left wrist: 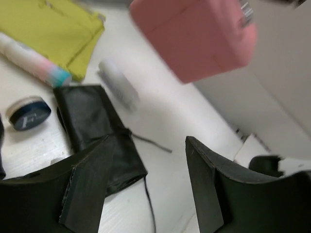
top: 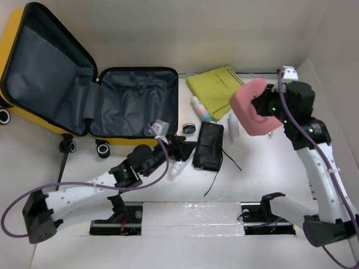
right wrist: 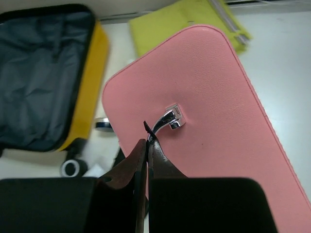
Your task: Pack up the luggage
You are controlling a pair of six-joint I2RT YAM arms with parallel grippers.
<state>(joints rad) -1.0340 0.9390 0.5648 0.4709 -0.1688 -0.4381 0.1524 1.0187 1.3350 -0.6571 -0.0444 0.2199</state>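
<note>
Pink case [top: 253,106], green cloth [top: 216,84], blk pouch [top: 208,145], tube [top: 201,109]

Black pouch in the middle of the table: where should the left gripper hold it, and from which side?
I would grip the black pouch across its narrow width, near its closer end, coming down from above. It lies flat and long, and the left gripper is part open, high above the table. Avoid the loose cord.
</note>
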